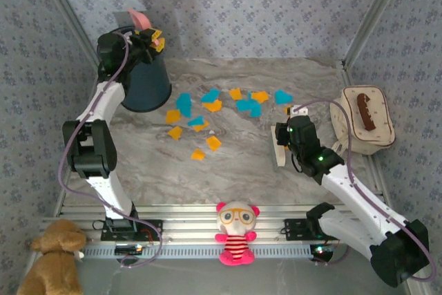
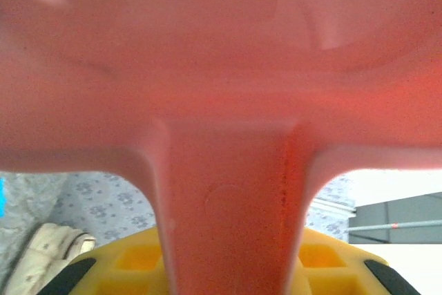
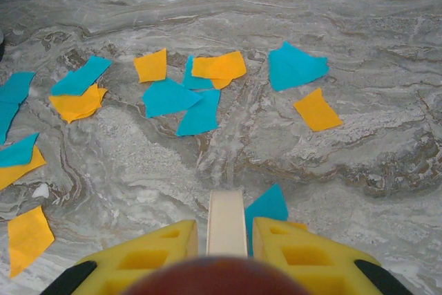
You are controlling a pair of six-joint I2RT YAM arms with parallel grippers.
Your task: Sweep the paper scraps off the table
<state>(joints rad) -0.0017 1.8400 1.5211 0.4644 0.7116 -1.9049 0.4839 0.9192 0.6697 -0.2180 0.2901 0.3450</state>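
Found left claw (image 2: 228, 262) clamped on pink dustpan (image 2: 221, 67) over dark bin (image 1: 146, 82), right claw (image 3: 225, 234) pinched onto cream tool (image 3: 226, 208), paper scraps (image 3: 169, 96) strewn across surface (image 3: 359, 164).

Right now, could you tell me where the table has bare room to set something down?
The near strip of the table, between the paper scraps and the front rail, is bare. So is the back strip along the wall. The middle, from the bin to the right claw, is crowded.
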